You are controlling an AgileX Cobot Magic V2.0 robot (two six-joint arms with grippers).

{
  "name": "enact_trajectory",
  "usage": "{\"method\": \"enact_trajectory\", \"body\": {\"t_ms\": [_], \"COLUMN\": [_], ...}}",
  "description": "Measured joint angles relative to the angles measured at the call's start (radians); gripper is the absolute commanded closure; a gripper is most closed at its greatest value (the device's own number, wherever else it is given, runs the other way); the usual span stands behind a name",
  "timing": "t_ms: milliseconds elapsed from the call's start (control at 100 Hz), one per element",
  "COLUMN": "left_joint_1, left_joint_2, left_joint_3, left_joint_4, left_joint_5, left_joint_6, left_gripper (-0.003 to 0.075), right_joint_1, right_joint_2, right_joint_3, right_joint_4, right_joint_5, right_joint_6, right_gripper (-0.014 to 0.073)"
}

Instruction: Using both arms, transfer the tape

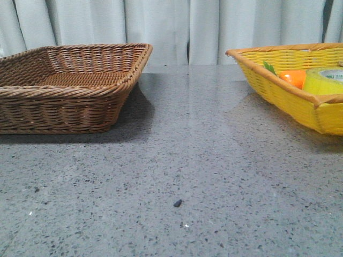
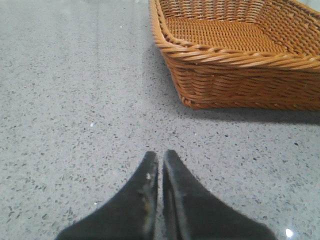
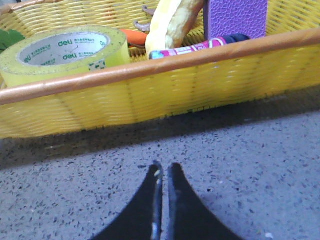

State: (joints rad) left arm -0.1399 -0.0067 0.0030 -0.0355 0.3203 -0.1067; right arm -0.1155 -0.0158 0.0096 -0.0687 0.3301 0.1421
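Note:
The yellow tape roll (image 1: 325,80) with a white core lies flat inside the yellow basket (image 1: 278,91) at the right; it also shows in the right wrist view (image 3: 65,52) behind the basket's rim. My right gripper (image 3: 164,167) is shut and empty, low over the table in front of that basket (image 3: 150,95). My left gripper (image 2: 161,156) is shut and empty over bare table, a short way from the brown wicker basket (image 2: 240,75). Neither gripper shows in the front view.
The brown wicker basket (image 1: 69,88) stands at the left, with nothing seen inside. The yellow basket also holds an orange carrot-like object (image 1: 293,77), a purple block (image 3: 235,17), a banana-like piece (image 3: 170,22) and a pink tube (image 3: 192,48). A small dark speck (image 1: 177,203) lies on the table.

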Motion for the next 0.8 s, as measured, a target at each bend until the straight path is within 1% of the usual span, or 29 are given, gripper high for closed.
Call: {"method": "enact_trajectory", "body": {"t_ms": [80, 410, 540, 640, 800], "left_joint_1": [0.0, 0.0, 0.0, 0.0, 0.0], "left_joint_2": [0.0, 0.0, 0.0, 0.0, 0.0], "left_joint_3": [0.0, 0.0, 0.0, 0.0, 0.0], "left_joint_4": [0.0, 0.0, 0.0, 0.0, -0.004], "left_joint_5": [-0.019, -0.175, -0.206, -0.214, -0.228], "left_joint_6": [0.0, 0.0, 0.0, 0.0, 0.0], "left_gripper": [0.0741, 0.0741, 0.0741, 0.0741, 0.0741], "right_joint_1": [0.0, 0.0, 0.0, 0.0, 0.0], "right_joint_2": [0.0, 0.0, 0.0, 0.0, 0.0], "right_joint_3": [0.0, 0.0, 0.0, 0.0, 0.0], "right_joint_4": [0.0, 0.002, 0.002, 0.002, 0.007], "right_joint_5": [0.0, -0.035, -0.047, -0.083, -0.179], "right_joint_6": [0.0, 0.0, 0.0, 0.0, 0.0], "right_gripper": [0.0668, 0.0668, 0.0668, 0.0668, 0.0668]}}
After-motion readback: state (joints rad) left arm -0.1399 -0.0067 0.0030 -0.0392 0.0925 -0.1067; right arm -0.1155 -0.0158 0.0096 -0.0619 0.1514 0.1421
